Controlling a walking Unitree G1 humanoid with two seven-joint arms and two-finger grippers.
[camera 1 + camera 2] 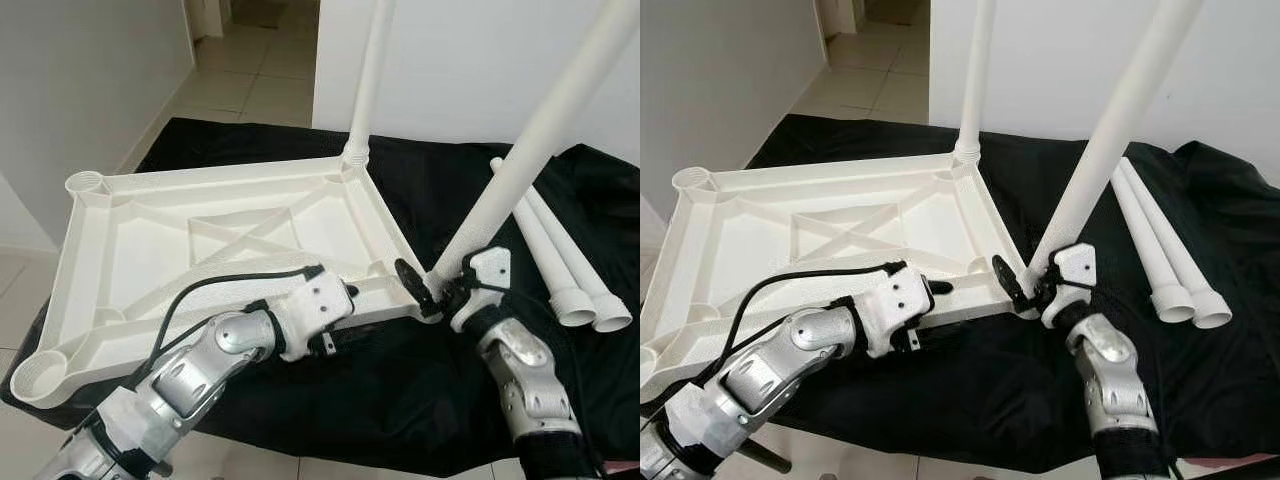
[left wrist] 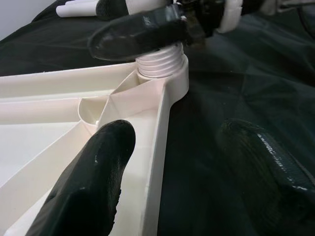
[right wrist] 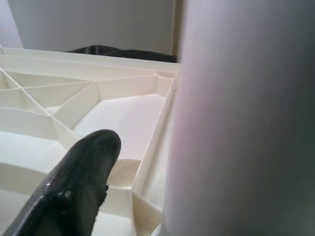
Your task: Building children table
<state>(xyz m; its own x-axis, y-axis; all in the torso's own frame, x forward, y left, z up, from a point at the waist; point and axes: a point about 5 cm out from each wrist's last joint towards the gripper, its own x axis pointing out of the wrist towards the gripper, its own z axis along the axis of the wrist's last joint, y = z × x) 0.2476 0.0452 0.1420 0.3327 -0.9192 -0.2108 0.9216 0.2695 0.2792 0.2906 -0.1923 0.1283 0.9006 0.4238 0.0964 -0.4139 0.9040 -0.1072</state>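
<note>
The white tabletop [image 1: 130, 250] lies upside down on a black cloth. One white leg [image 1: 368, 80] stands upright in its far right corner socket. A second leg [image 1: 540, 130] leans at a slant, its threaded end [image 2: 160, 64] in the near right corner socket. My right gripper [image 1: 436, 287] is open around the base of this leg; one finger [image 3: 78, 182] stands apart from it and the other is hidden behind it. My left gripper [image 2: 179, 167] is open astride the tabletop's near rim, one finger [image 2: 93, 182] inside and the other outside over the cloth.
Two loose white legs [image 1: 565, 265] lie side by side on the black cloth [image 1: 400, 400] to my right. Empty sockets sit at the tabletop's left corners [image 1: 85, 183]. A tiled hallway floor and white walls lie beyond.
</note>
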